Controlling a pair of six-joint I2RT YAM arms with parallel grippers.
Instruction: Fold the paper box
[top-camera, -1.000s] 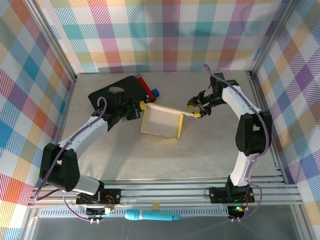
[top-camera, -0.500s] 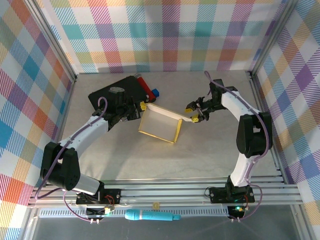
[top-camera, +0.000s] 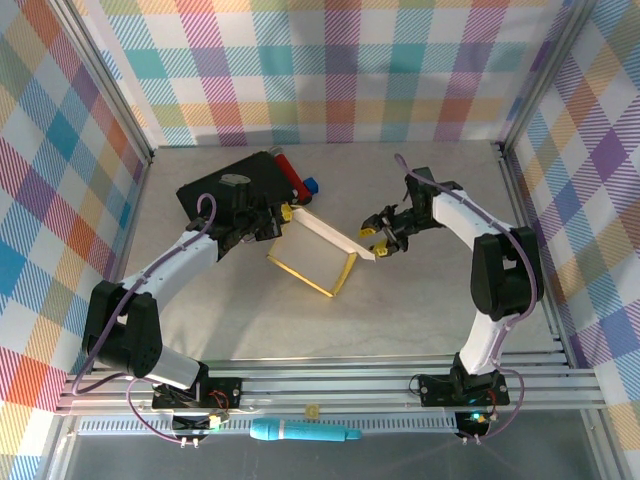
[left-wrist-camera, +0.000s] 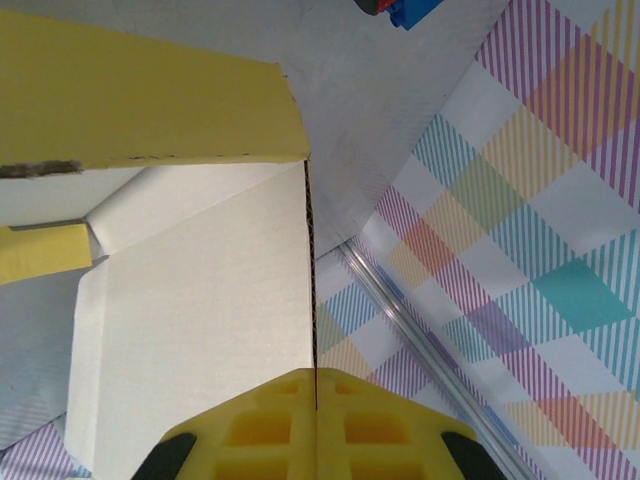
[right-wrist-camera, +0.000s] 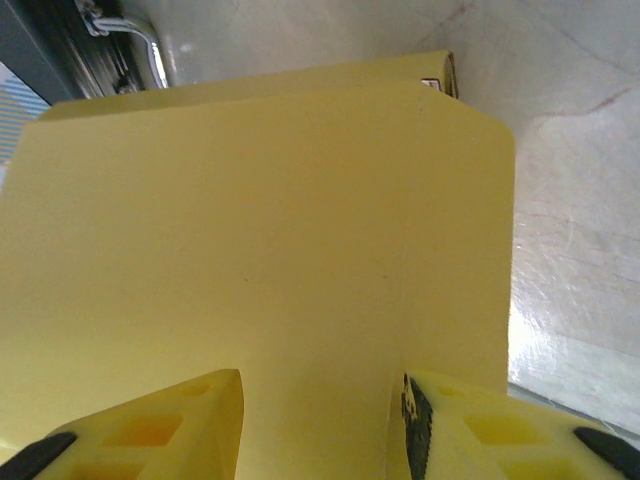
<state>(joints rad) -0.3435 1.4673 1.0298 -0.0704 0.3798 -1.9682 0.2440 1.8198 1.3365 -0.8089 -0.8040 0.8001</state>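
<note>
Cardboard this thin looks light and springy, stiff only along its creases, so the paper box (top-camera: 308, 252) is best taken by a wall edge or a flap, not squeezed across a panel, which would likely buckle. It sits mid-table, apparently tipped up, just beside the black case (top-camera: 225, 190) and between the two arms. The left gripper (left-wrist-camera: 315, 412) is pinched tight on the edge of one pale wall. The right gripper (right-wrist-camera: 320, 385) has its fingers parted, with the yellow flap in front of them, unclamped.
</note>
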